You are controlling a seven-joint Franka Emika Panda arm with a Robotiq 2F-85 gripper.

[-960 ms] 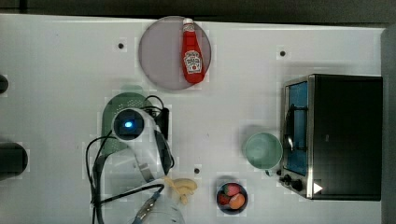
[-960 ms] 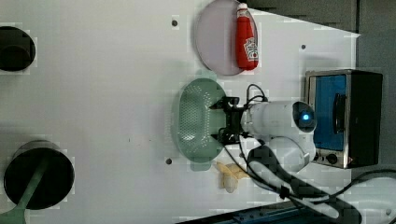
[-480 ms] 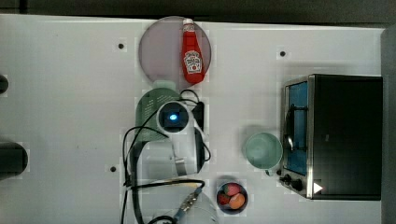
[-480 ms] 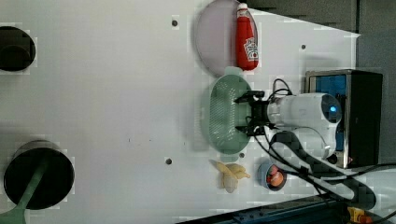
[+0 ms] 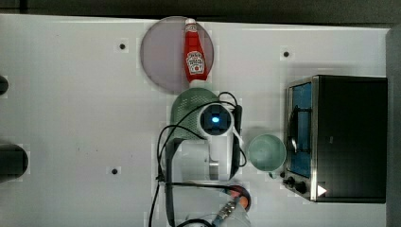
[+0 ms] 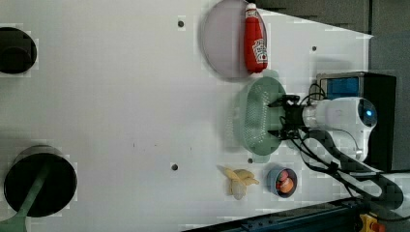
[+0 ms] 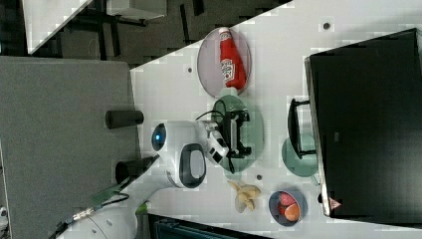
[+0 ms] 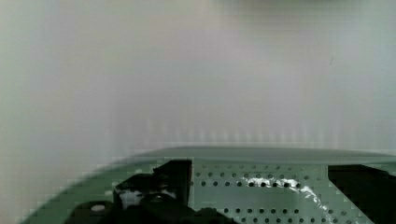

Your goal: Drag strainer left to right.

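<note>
The strainer (image 5: 186, 112) is a pale mint-green oval colander with a holed base, standing just below the ketchup plate in the top view. In the left view the strainer (image 6: 252, 116) lies right of centre, and my gripper (image 6: 280, 119) reaches down into it from the left view's right, open, fingers spread wide against its inner wall. The right view shows the same gripper (image 7: 238, 133) inside the strainer (image 7: 257, 124). In the wrist view the holed base (image 8: 261, 200) lies between my two black fingers (image 8: 175, 175). Nothing is pinched between them.
A ketchup bottle (image 5: 195, 54) lies on a grey plate (image 5: 161, 56) close above the strainer. A plain mint bowl (image 5: 267, 152) and a toaster oven (image 5: 340, 137) stand to the top view's right. A banana (image 6: 240, 180) and a small fruit bowl (image 6: 283, 181) lie near the front edge.
The arm and the strainer have slid together to the top view's right, from left of the plate to just under the bottle. The fingers have stayed spread.
</note>
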